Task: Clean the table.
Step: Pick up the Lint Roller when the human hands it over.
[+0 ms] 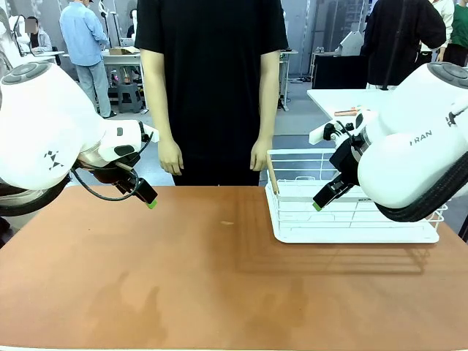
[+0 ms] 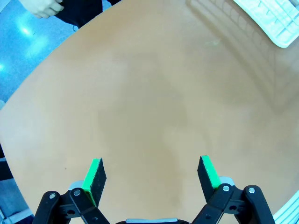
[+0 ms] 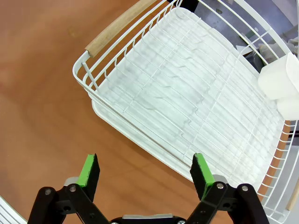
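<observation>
The table point(image 1: 183, 292) spreads reddish-brown in front of me from the near edge to the person point(image 1: 212, 73) in black, who stands at its far side with both arms down. My left gripper point(image 2: 152, 168) hangs above the table's left part, touching nothing, its green pads point(image 2: 95, 173) spread wide with only bare tabletop between them. My right gripper point(image 3: 145, 170) is spread just as wide and holds nothing; it hovers over the near edge of the white wire dish rack point(image 3: 187, 102), which sits on the table's far right part. The rack has a wooden handle point(image 3: 119, 25) along the side that faces the table's middle. A white cup-like object sits in its far right corner; nothing else lies in its tray that I can make out — just the ribbed white base under the wires. Near the middle of the table there is a small pale speck point(image 1: 227, 223), and closer to me the top shows a few faint darker patches point(image 1: 146, 300).
</observation>
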